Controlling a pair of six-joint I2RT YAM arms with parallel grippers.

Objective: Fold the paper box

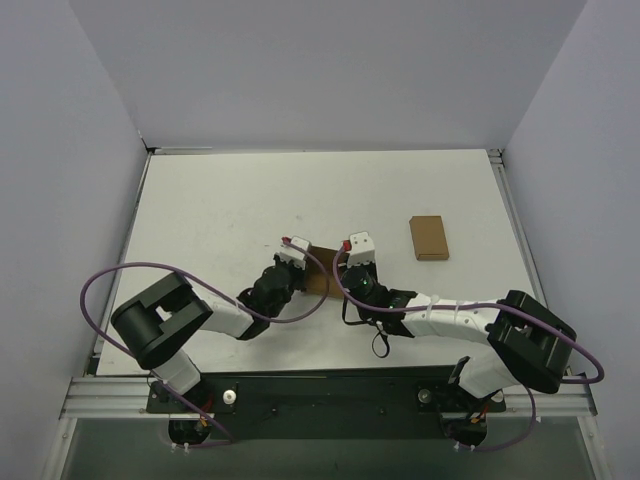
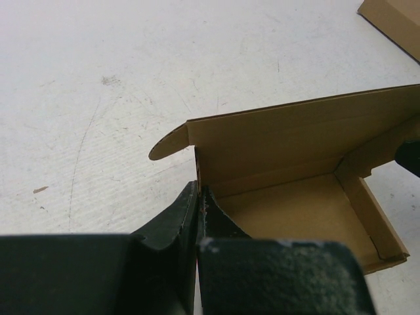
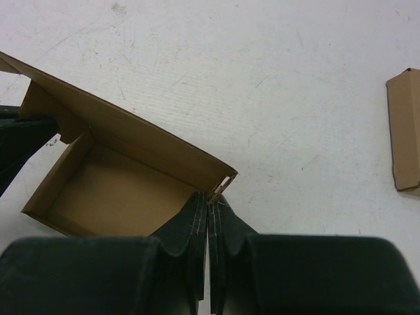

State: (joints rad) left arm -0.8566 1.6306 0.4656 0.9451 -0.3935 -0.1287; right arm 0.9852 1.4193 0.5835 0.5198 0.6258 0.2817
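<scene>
The paper box is brown kraft cardboard, standing open-topped on the white table between my two grippers. In the left wrist view the paper box shows its floor, a raised back wall and a rounded tab at the left corner. My left gripper is shut on its left side wall. In the right wrist view the paper box lies to the left, and my right gripper is shut on its right side wall near the corner. From above, the left gripper and right gripper flank the box.
A narrower plain brown cardboard rectangle lies flat on the table to the right of the box; this cardboard rectangle also shows at the right edge of the right wrist view. Grey walls enclose the table on three sides.
</scene>
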